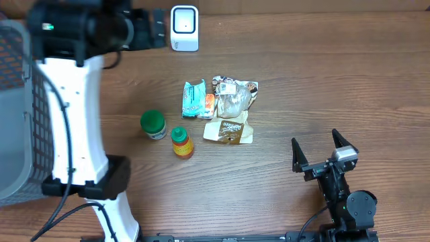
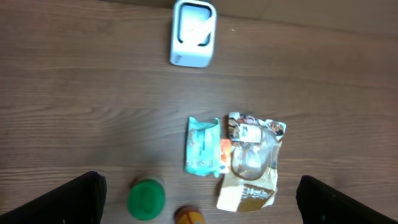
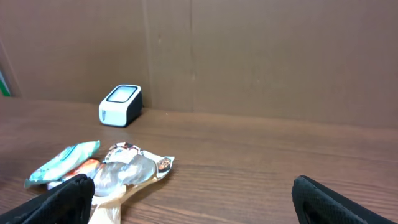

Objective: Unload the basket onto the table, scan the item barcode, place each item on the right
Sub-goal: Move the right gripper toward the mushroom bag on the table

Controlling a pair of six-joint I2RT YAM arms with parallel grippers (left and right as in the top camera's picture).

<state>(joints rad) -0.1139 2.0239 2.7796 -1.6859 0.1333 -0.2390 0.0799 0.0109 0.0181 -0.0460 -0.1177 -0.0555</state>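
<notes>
Left jaws: wide apart with nothing between them. The left wrist view gives us only the two dark fingertips (image 2: 68, 200) in its lower corners, raised above the tabletop (image 2: 74, 93).
Right jaws: apart and empty. Overhead we see both fingers (image 1: 296, 156) spread, at 4 o'clock of the packets (image 1: 222, 107) and well apart from them.
Left jaws' place: overhead, at the end of the white arm (image 1: 70, 114), showing just at 9 o'clock of the scanner (image 1: 185, 28). We cannot make out the fingers themselves in that view.
Scanner: small and white, standing on the tabletop at 12 o'clock of the packets, apart from them.
Teal packet (image 1: 193, 99): lying flat at the 9 o'clock edge of the cluster.
Orange packet (image 1: 209, 105): between the teal packet and the clear pouch (image 1: 235, 101).
Clear pouch: brownish contents, with a white label (image 1: 226, 87) near its 12 o'clock end. We cannot read what is printed on it.
Brown-and-cream packet (image 1: 228, 130): at 6 o'clock of the clear pouch, touching it.
Green-lidded jar (image 1: 153, 124): at 8 o'clock of the cluster, apart from it.
Orange bottle (image 1: 181, 142): just at 4 o'clock of the jar.
Basket (image 1: 13, 141): grey mesh, at the 9 o'clock edge of the overhead view.
</notes>
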